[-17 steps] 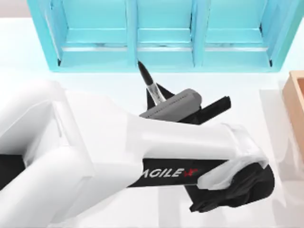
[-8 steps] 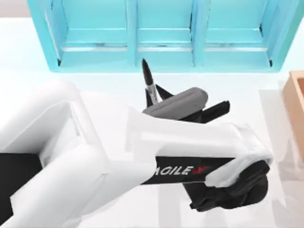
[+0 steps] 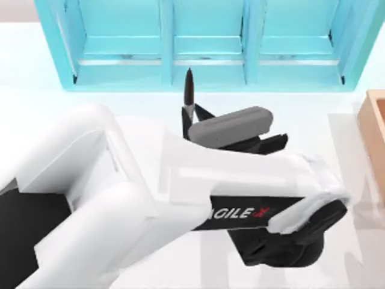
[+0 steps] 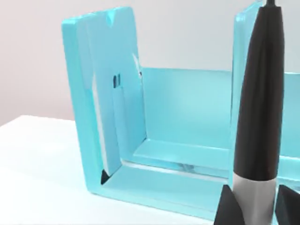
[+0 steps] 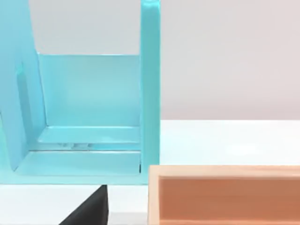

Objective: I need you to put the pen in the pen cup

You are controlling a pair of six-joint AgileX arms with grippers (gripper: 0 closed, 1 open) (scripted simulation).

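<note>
A black pen [image 3: 189, 90] with a silver band is held in my left gripper [image 3: 190, 115], which is shut on the silver end. The pen's dark tip points toward the turquoise shelf unit. In the left wrist view the pen [image 4: 260, 108] stands up between the two dark fingers [image 4: 228, 210], close in front of the shelf's open compartment. The left arm's white body covers much of the table's middle and left in the top view. The pen cup is hidden. My right gripper [image 5: 91, 208] sits low by the table, facing the shelf.
The large turquoise shelf unit [image 3: 204, 42] spans the back of the table, with three open compartments facing forward. A tan open box [image 3: 376, 129] stands at the right edge, and it is close in front of the right wrist camera [image 5: 225, 194].
My left arm has shifted right and toward the shelf with the pen. The pen swung from leaning left to pointing nearly straight at the shelf.
</note>
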